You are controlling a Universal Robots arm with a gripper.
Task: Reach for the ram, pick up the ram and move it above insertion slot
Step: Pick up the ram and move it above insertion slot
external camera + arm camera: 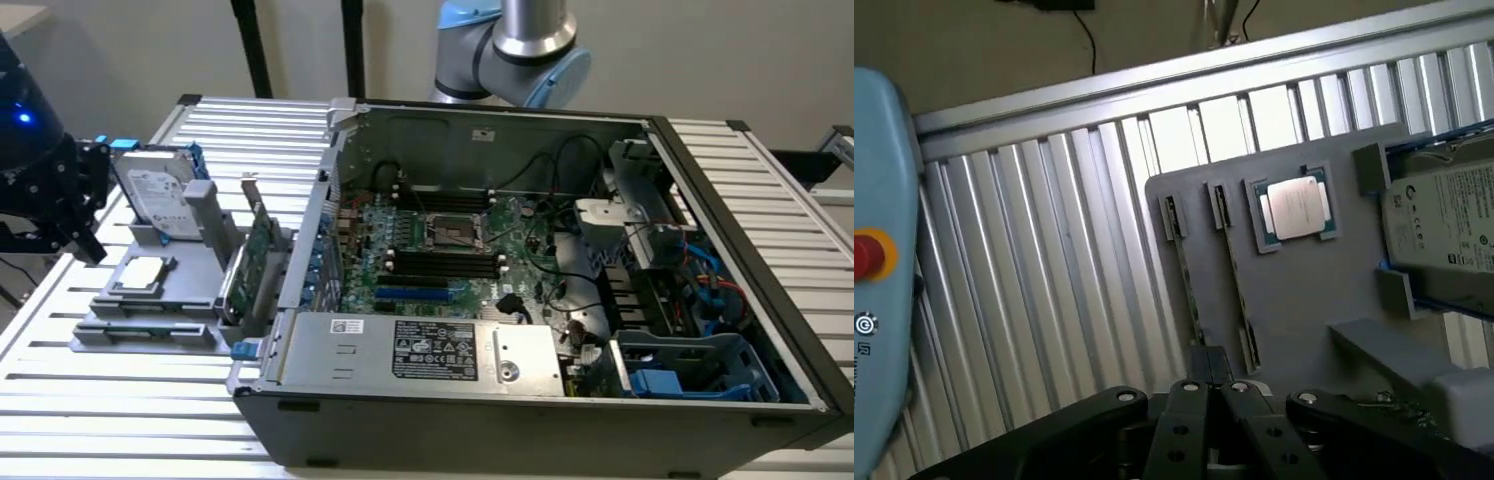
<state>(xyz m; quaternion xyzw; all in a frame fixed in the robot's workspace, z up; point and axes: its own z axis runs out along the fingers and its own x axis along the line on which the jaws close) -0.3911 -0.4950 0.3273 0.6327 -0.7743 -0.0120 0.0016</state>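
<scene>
Gripping state: the claw (1212, 388) is clenched, its two dark fingers (1189, 415) pressed together with nothing between them.
Claw position: it hangs over the slatted metal surface (1054, 300), just off one edge of the gray holder tray (1304, 310) and apart from it.
Ram: the ram (1187, 272) stands on its long edge in end clips on the tray. Its nearer end is just ahead of the fingertips and is not touched.
Second stick: a like stick (1234, 275) runs parallel, just beside the ram.
Processor: a CPU chip (1297, 210) lies flat in a square recess near the sticks' far ends.
Hard drive: a silver hard drive (1444, 225) with blue rails sits on the tray beyond the CPU chip.
Expansion card: a green expansion card (254, 262) stands upright between the tray and the open computer case (534, 400).
Case: it lies to the exterior view's right of the tray, with black memory slots (441, 262) on its motherboard.
Arm: a joint of the robot arm (534, 45) rises behind the case.
Pendant: a light-blue pendant (874, 250) with a red button lies on the surface, well apart from the tray.
</scene>
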